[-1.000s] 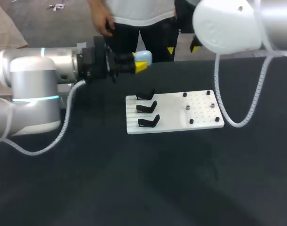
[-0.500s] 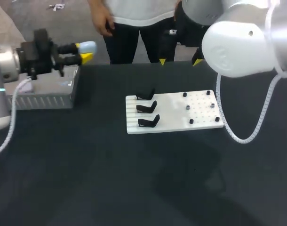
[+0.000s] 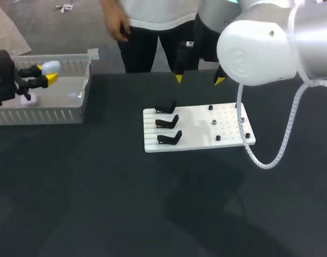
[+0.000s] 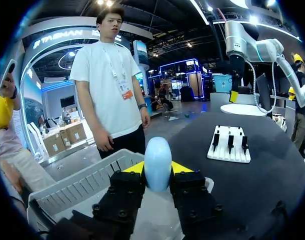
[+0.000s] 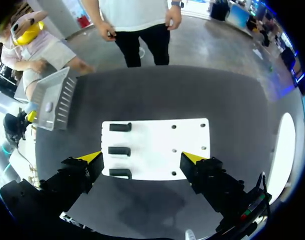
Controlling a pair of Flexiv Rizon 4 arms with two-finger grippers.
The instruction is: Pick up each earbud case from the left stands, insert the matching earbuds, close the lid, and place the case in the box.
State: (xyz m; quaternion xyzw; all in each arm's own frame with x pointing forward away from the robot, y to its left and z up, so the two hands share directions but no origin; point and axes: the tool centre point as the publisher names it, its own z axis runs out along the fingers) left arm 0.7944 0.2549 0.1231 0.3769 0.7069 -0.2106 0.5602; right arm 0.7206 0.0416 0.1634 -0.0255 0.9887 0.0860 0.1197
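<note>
Over the box [image 3: 61, 114] at the left of the dark desk [image 3: 153, 203], my left end effector [image 3: 47, 74] grips a pale blue earbud case [image 3: 52, 66]; my right end effector [image 3: 198, 79] hangs open above the white board [image 3: 201, 128].

Your left gripper [image 4: 157, 168] grips a pale blue earbud case [image 4: 158, 156] upright between its yellow fingertips [image 4: 135, 167], one on each side. Under and ahead of the gripper is the grey box [image 4: 77, 186] with its slatted wall. Further ahead on the black table [image 4: 272, 175] lies a white board [image 4: 232, 152] carrying three black stands [image 4: 230, 141].
</note>
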